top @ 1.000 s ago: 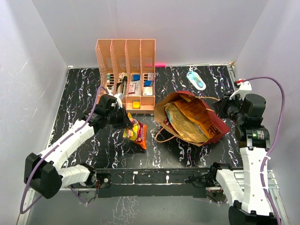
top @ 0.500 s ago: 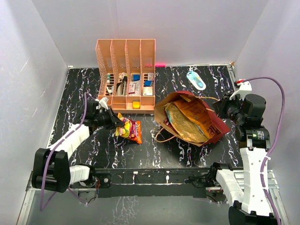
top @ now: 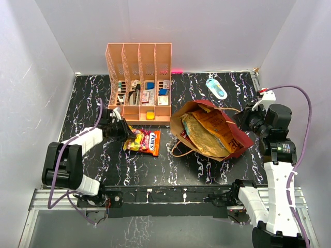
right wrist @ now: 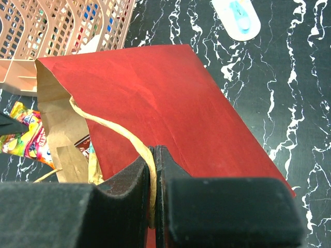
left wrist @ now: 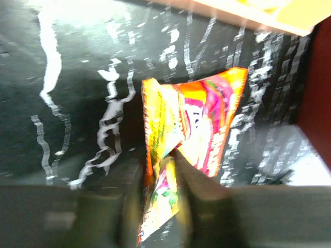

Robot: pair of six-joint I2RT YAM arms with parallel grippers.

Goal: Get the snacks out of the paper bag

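Observation:
The paper bag (top: pixel 235 135) lies on its side right of centre, dark red outside, its mouth open to the left. Inside it I see a mustard-gold chip bag (top: pixel 199 137) and a flat orange packet (top: pixel 217 121). My right gripper (top: pixel 244 120) is shut on the bag's thin loop handle (right wrist: pixel 116 129) above the red side (right wrist: pixel 160 93); the wrist view shows this grip (right wrist: pixel 155 157). My left gripper (top: pixel 124 135) is opening at the left end of the orange-red candy bag (top: pixel 146 141), which lies low over the table. In the left wrist view the candy bag (left wrist: pixel 196 119) sits between the jaws of my left gripper (left wrist: pixel 163 165).
A peach slotted organiser (top: pixel 138 82) stands at the back, just behind the candy bag. A light-blue-and-white oval packet (top: pixel 216 88) lies at the back right. White walls enclose the black marbled table (top: pixel 83 103).
My left arm has drawn back to the left and lowered. The candy bag has gone from hanging end-down to lying flat, a little further left. The right arm and the bag have not moved.

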